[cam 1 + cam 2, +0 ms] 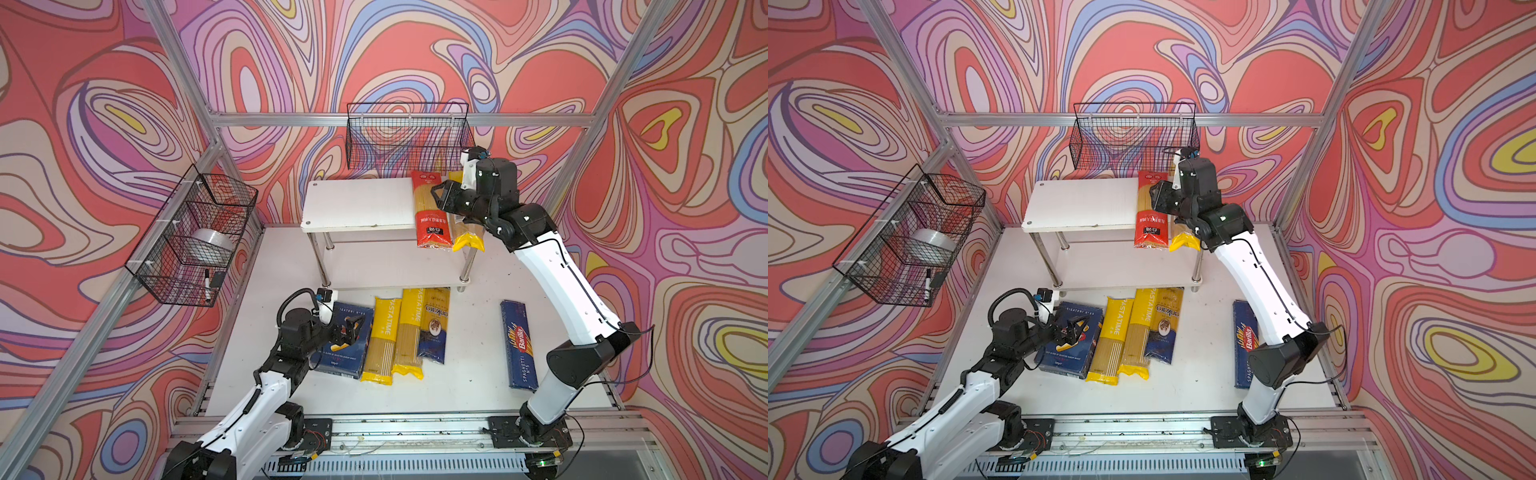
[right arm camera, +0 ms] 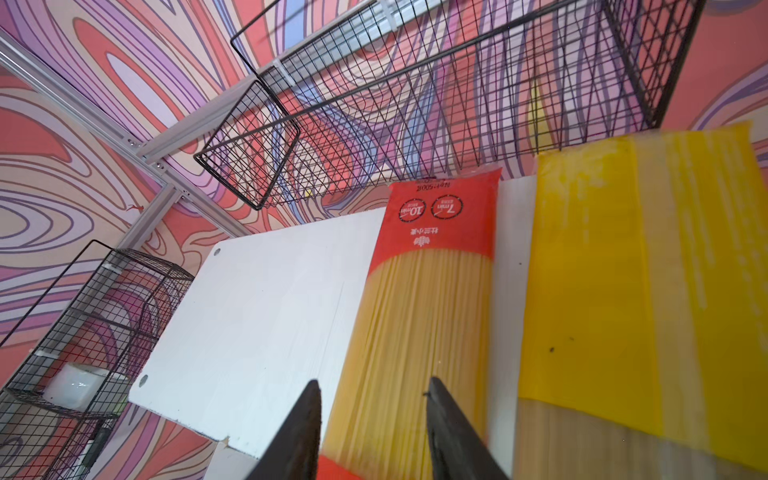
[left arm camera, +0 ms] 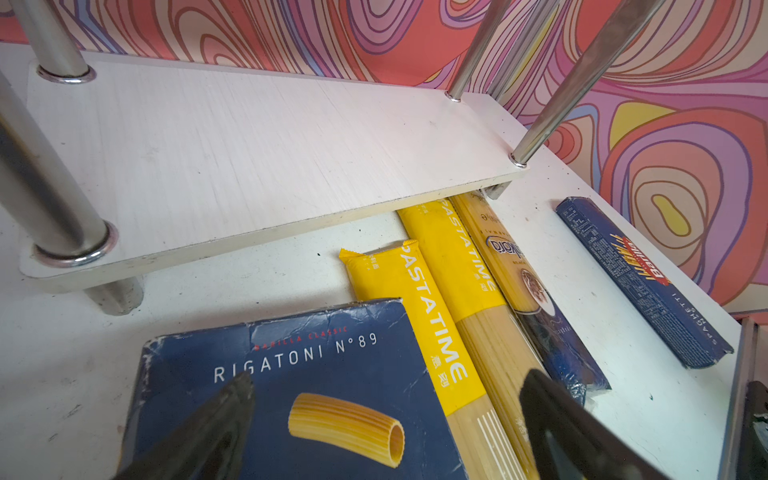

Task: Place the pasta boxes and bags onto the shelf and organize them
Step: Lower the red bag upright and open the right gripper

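On the top board of the white shelf (image 1: 357,203) lie a red-and-clear bag (image 1: 430,212) and, beside it, a yellow bag (image 1: 467,239). My right gripper (image 2: 372,382) hovers over the red bag (image 2: 432,291), jaws apart, gripping nothing. On the table in front of the shelf, side by side, are the rigatoni box (image 3: 311,361), two yellow bags (image 1: 380,340) (image 1: 409,332) and the gold-and-navy bag (image 1: 434,328). The spaghetti box (image 1: 517,345) lies apart to the right. My left gripper (image 3: 386,378) is open above the rigatoni box.
A black wire basket (image 1: 409,137) hangs on the back wall just behind the shelf. Another basket (image 1: 195,232) on the left wall holds a tape roll (image 1: 210,245) and a marker. Aluminium frame posts border the table. The shelf's lower board (image 3: 249,145) is bare.
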You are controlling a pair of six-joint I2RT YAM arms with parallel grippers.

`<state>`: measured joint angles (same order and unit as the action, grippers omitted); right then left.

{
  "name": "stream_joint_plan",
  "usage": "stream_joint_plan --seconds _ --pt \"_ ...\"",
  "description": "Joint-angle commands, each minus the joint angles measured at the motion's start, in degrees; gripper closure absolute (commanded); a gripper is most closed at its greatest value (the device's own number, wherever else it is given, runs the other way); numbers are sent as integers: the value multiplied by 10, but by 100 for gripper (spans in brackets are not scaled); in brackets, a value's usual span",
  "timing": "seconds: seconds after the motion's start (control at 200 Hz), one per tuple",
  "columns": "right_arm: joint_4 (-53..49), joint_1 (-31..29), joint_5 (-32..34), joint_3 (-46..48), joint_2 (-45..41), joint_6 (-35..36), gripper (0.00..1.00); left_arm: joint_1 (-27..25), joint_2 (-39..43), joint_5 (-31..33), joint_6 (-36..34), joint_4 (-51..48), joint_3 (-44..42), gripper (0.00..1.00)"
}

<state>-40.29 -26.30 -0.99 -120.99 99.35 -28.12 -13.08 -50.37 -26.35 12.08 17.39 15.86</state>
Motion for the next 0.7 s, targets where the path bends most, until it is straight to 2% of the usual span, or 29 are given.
stream_joint_plan --seconds 0.0,0.165,0.381,0.551,0.696 --pt "4 1 -11 -19 -26 9 57 -2 4 1 -1 9 -2 0" --pt "-36 -15 -46 -33 -46 44 57 -1 4 2 -1 9 -2 0" --pt "-174 -64 -37 -60 -67 94 59 -2 0 2 -1 11 -1 0" --pt "-197 -94 -71 14 -121 126 62 -2 -4 2 -2 13 0 0" --pt "-211 -108 -56 71 -160 143 63 -2 -8 -1 -3 13 2 0"
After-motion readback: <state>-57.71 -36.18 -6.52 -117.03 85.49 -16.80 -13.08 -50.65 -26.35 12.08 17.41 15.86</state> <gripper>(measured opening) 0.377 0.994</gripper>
